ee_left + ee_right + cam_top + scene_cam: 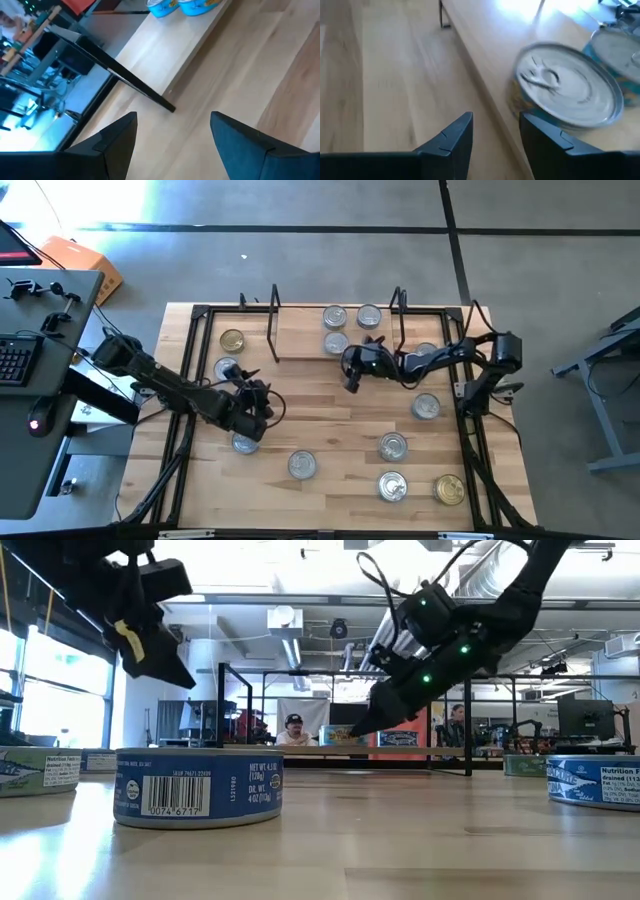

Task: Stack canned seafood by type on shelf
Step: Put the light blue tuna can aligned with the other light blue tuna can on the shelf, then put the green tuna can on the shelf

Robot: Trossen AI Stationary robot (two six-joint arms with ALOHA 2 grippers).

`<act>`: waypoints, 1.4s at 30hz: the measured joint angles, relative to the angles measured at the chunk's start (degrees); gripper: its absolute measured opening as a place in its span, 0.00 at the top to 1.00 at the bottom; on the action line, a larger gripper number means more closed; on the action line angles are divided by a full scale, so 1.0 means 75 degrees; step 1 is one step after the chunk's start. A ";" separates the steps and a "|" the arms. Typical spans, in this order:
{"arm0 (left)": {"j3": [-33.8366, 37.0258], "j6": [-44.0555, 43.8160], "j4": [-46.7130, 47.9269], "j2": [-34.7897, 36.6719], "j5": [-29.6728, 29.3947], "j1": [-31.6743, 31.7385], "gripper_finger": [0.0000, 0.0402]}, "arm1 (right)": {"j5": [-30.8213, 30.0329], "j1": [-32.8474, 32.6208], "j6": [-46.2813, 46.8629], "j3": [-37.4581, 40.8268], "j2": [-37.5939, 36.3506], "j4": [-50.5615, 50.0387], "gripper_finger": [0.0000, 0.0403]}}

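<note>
The shelf, a low light-wood plank with black wire uprights, stands at the table's far side. Three silver-lidded tins rest on its right part. Other tins lie loose on the table, one gold-lidded at the far left and another at the near right. My left gripper hovers open over bare wood left of centre, pointing toward the shelf. My right gripper is open just in front of the shelf's near edge, beside a silver-lidded tin standing on the plank.
Loose tins stand near my left arm and toward the near edge, with more on the right. One tin fills the low view's foreground. A black frame edges the table. People show in the room behind.
</note>
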State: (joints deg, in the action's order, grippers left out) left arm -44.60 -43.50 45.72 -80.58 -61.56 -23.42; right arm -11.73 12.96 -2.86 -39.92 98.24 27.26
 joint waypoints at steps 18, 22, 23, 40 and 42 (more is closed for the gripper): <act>-0.0122 -0.2575 0.1698 0.0227 0.0344 -0.0895 0.39 | 0.0682 -0.1869 0.0700 -0.0189 -0.0047 0.0725 0.62; -0.0113 -0.4058 0.2858 0.0432 0.1459 -0.0993 0.39 | 0.0322 -0.2159 0.0539 -0.0189 -0.0047 0.0995 0.62; -0.0059 -0.4438 0.3105 0.0486 0.1746 -0.0997 0.39 | 0.0210 -0.2189 0.0537 -0.0189 -0.0047 0.1017 0.62; 0.1905 -0.3319 -0.0398 0.1215 0.4144 0.0420 0.39 | 0.1184 -0.2254 0.0951 -0.0195 0.0093 -0.1062 0.62; 0.1906 -0.2539 -0.1126 0.1212 0.4134 0.0469 0.39 | 0.1206 -0.2263 0.1456 -0.0223 -0.0230 -0.2402 0.62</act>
State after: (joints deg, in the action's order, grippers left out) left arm -30.30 -62.54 37.27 -71.48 -30.56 -19.90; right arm -2.69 -4.01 8.06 -41.59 96.51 9.24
